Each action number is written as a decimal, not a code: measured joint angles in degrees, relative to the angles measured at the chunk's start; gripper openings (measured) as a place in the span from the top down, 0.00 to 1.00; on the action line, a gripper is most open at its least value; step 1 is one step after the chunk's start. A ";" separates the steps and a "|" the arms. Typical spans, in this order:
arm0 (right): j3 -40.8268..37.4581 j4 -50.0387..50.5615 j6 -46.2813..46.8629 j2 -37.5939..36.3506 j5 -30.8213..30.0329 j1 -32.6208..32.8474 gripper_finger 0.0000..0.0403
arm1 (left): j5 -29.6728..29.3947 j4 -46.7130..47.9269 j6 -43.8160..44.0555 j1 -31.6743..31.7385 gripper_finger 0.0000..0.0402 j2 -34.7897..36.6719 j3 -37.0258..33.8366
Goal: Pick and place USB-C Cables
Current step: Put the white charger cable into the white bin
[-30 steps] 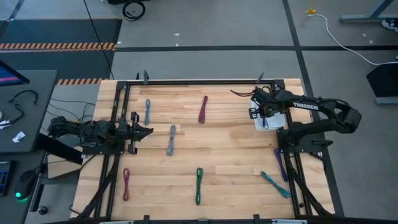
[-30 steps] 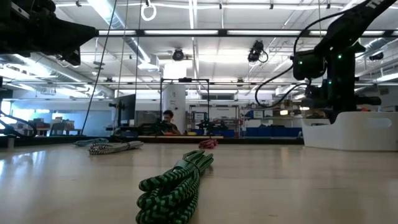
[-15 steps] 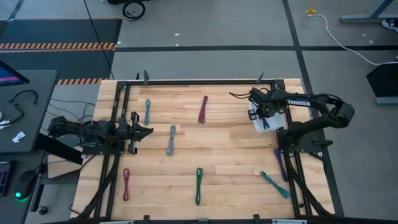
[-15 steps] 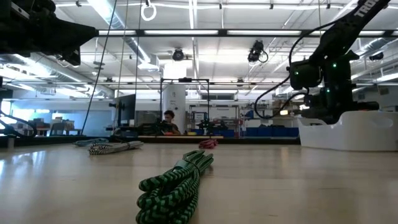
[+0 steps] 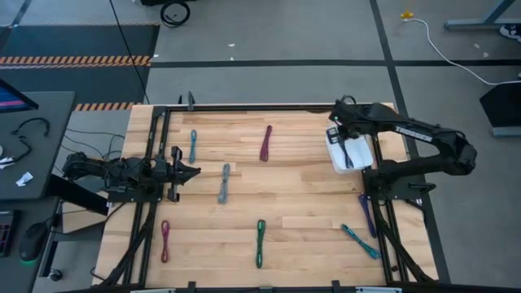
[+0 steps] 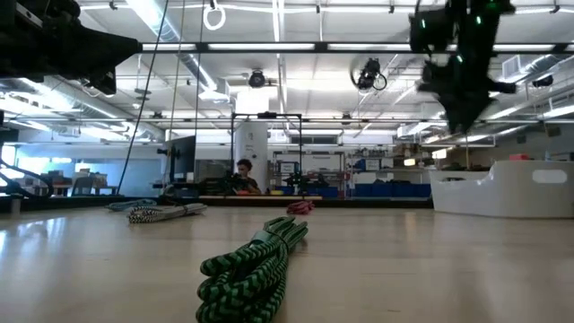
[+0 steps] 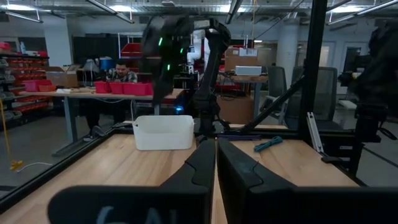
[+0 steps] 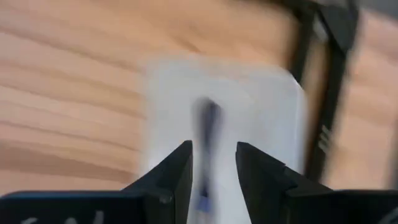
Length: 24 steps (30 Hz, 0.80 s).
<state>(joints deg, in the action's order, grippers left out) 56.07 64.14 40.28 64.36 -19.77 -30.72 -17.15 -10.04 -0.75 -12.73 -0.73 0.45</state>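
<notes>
Directly below right claw (image 8: 211, 163), cable (image 8: 208, 118)

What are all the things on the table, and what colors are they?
Teal cables: two; one far left, one near right.
Grey-blue cable: one, left of middle.
Maroon cable: one, far middle.
Red-purple cable: one, near left.
Green cable: one, near middle.
Purple cable: one, right side, by the arm base.
White bin: one, far right, with one dark cable inside.
Wooden table: one, light brown.
People: two, in the room.
Left gripper: shut, left side of the table.
Right gripper: open, above the bin.
</notes>
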 joint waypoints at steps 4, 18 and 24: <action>3.48 -18.14 -3.94 1.25 4.24 8.64 0.69 | 0.00 -0.48 0.00 0.00 0.95 0.00 0.00; 8.24 -85.11 -30.93 34.09 38.21 20.28 0.69 | -1.08 -0.53 0.00 0.00 0.95 0.00 0.00; 20.81 -81.55 -42.23 51.19 55.57 20.04 0.65 | -5.87 -0.48 -0.02 0.02 0.97 0.00 0.00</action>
<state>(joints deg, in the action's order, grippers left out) 76.88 -17.41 -1.95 115.55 35.80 -10.68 -23.01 -10.52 -0.78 -12.71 -0.73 0.45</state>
